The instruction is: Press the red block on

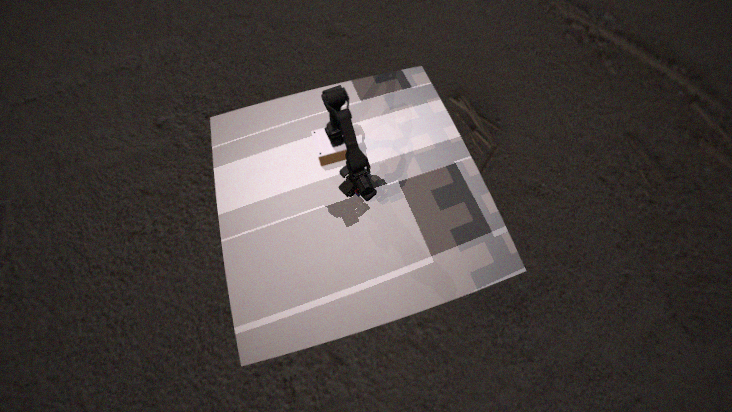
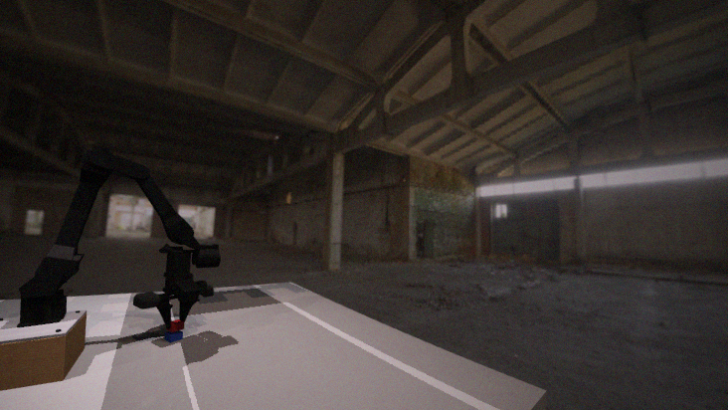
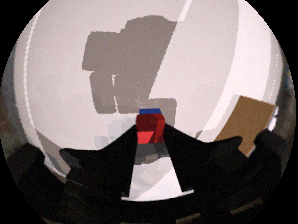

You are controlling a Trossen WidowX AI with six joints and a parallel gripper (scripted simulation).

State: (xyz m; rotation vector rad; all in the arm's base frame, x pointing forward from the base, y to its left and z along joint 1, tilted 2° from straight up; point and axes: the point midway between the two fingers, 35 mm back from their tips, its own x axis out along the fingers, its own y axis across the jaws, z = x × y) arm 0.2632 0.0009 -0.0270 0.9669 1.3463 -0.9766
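My gripper [image 2: 175,326] [image 3: 149,127] points down and is shut on the red block [image 2: 177,324] [image 3: 150,123]. The blue block [image 2: 173,336] [image 3: 150,111] rests on the table right below it. In the exterior view the red block stands over the blue one, a little to its right, with almost no gap between them. In the wrist view a strip of blue shows past the red block's far edge. Whether the two touch or are joined cannot be told. In the top view the arm hides nearly all of both blocks.
A box with brown sides and a white top [image 1: 331,158] [image 2: 33,358] [image 3: 247,117] stands beside the arm's base. The light table [image 1: 286,266] [image 2: 305,366] carries patterned dark patches and the arm's shadow. Its edges drop off to a dark floor.
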